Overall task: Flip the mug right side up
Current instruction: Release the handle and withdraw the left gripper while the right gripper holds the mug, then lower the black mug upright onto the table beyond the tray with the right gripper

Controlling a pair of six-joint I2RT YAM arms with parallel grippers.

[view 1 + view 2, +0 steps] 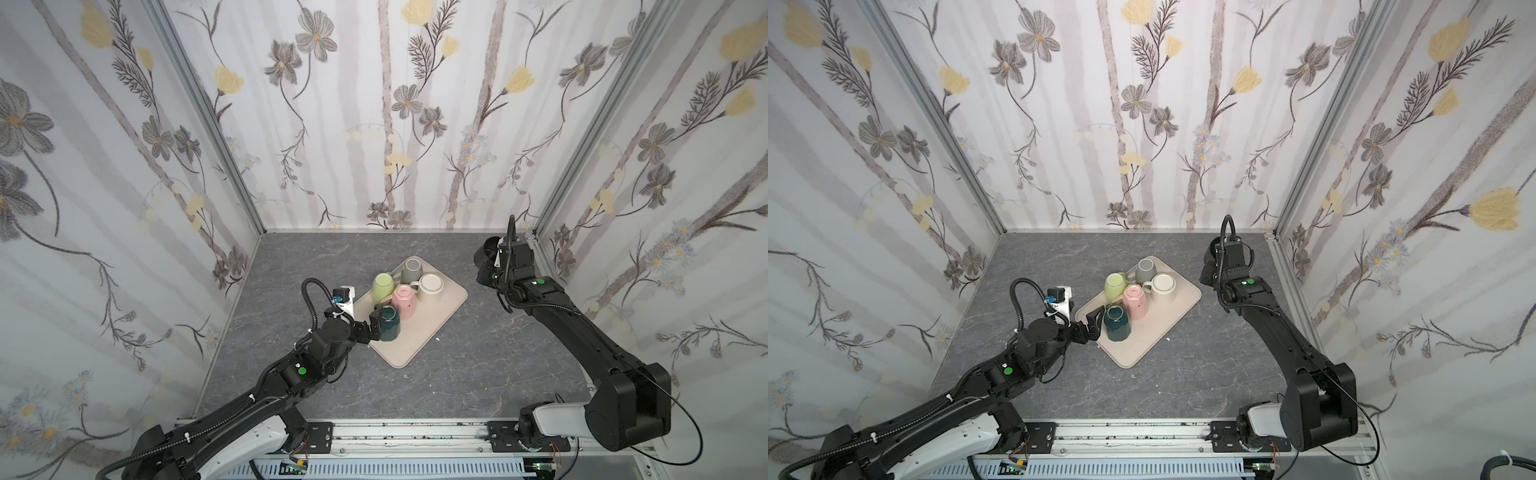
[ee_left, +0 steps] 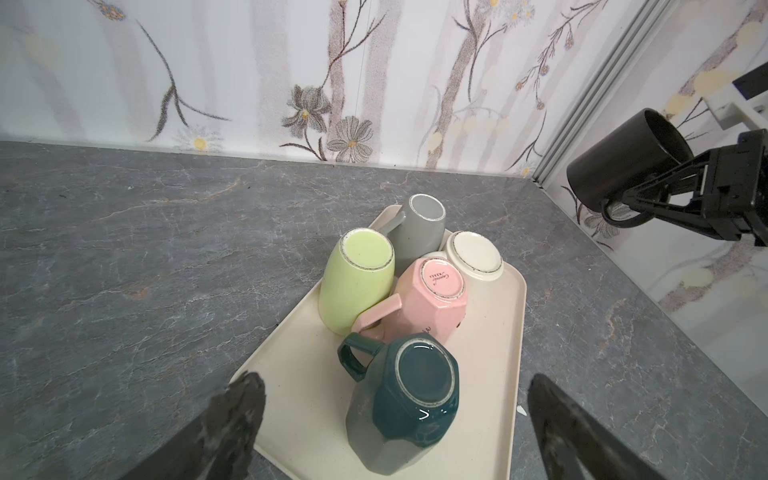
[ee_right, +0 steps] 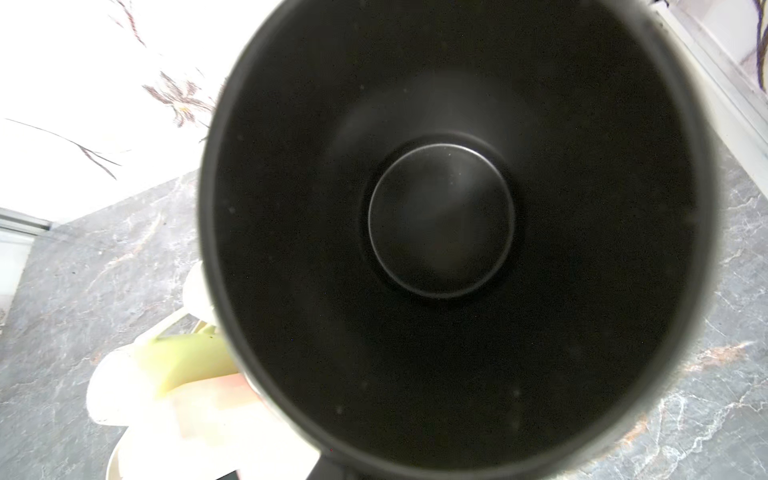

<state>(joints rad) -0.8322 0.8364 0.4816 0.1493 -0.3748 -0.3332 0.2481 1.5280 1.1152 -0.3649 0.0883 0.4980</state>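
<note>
Left wrist view showed the dark teal faceted ceramic mug (image 2: 405,399) base-up on the near-left part of the beige plastic tray (image 2: 498,332). Judged rigid, glaze-slick, chippable, moderately heavy; best grasped across the body. It stood just ahead of the wide-open left gripper (image 2: 392,384). Far right, the right gripper (image 2: 631,199) was clamped on the handle of a matte black mug (image 2: 615,166), held aloft on its side.

Tray (image 1: 434,318) at centre of table (image 1: 478,374), five mugs on it; sixth mug (image 1: 485,253) aloft to its right.
On tray: far mug (image 1: 411,270) at back, left mug (image 1: 383,286) and right mug (image 1: 430,284) before it, middle mug (image 1: 404,300) between those, near mug (image 1: 388,324) foremost. Left gripper (image 1: 375,318) just left of near mug. Sixth mug in right gripper (image 2: 631,197), near back right corner.
</note>
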